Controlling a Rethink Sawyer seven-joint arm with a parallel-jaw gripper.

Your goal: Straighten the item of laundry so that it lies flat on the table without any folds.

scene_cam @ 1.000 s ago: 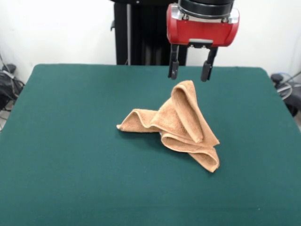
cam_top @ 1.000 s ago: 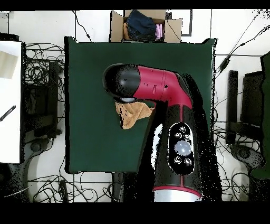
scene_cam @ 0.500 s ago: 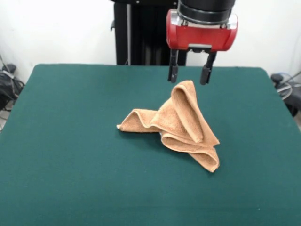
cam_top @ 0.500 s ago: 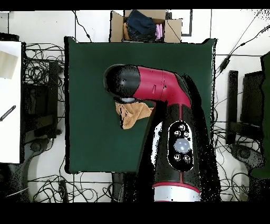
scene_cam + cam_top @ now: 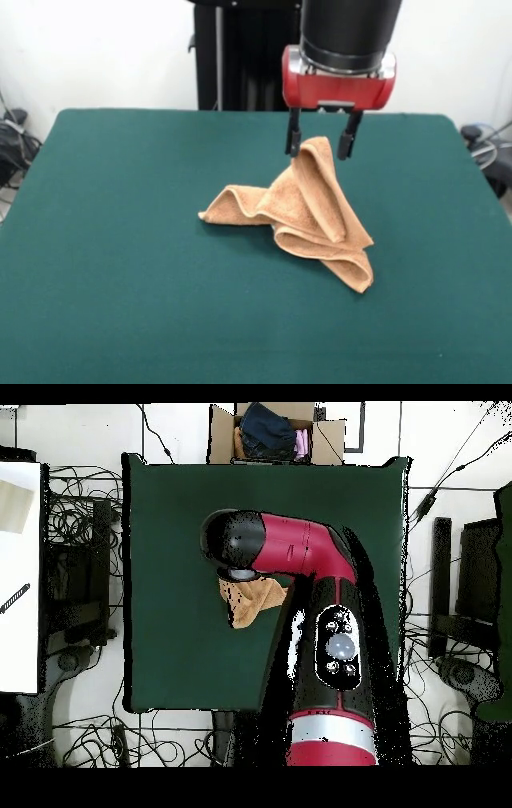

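The tan terry towel (image 5: pixel 308 212) lies crumpled in a peaked heap with several folds, right of the centre of the dark green table (image 5: pixel 120 240). My gripper (image 5: pixel 319 148) is open and hangs at the towel's raised far peak, one finger on each side of the tip. In the overhead view the arm covers most of the towel (image 5: pixel 248 600); only part shows below the arm's head, and the gripper itself is hidden there. No label shows.
A cardboard box (image 5: pixel 275 432) with clothes stands beyond the table's far edge in the overhead view. Cables lie on the floor around the table. A white surface (image 5: pixel 18 574) stands at the left.
My gripper has come down from a little above the towel's peak until its open fingers straddle the tip. The towel has not moved.
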